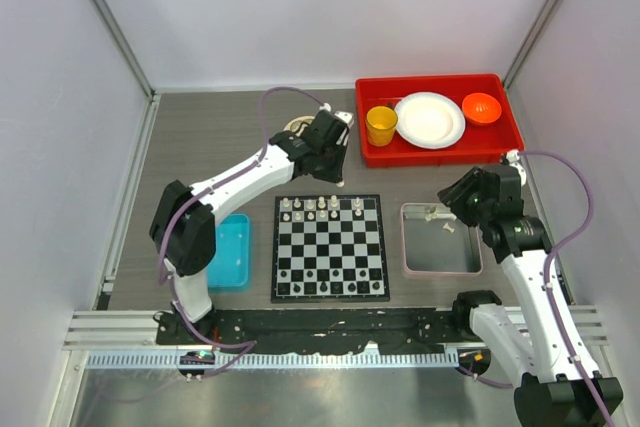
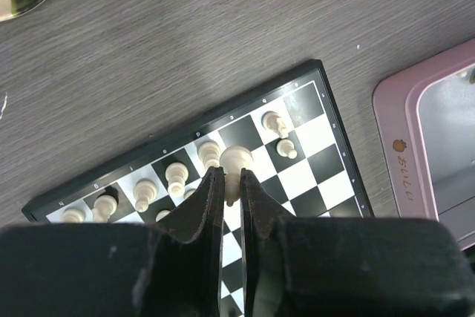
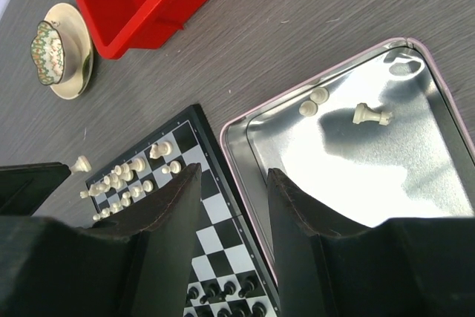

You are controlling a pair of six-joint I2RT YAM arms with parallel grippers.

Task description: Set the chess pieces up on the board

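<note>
My left fingers [image 2: 211, 200] are pressed nearly together, clamped on a cream chess piece [image 2: 236, 158]. Its long axis runs in line with the fingers. The narrow part is pinched between them and a wide round end pokes out past the tips toward the board [image 2: 315, 130]. That end touches no square. The piece hangs over the far rows of the board, among the other cream pieces [image 2: 177, 177], which stand upright there in a loose line. In the overhead view the board lies square to the bench [image 1: 200, 147], with cream pieces along its far edge and the dark pieces [image 1: 320, 289] along its near edge. My right fingers [image 3: 185, 198] stand well apart with nothing between them, hovering over the far edge of the pink-rimmed metal tray [image 3: 401, 176] just to the right of the board. Inside that tray one cream piece [image 3: 369, 115] lies on its side, its long axis running across the tray floor. Two smaller cream pieces [image 3: 312, 102] sit touching each other just beside it, near the far wall.
</note>
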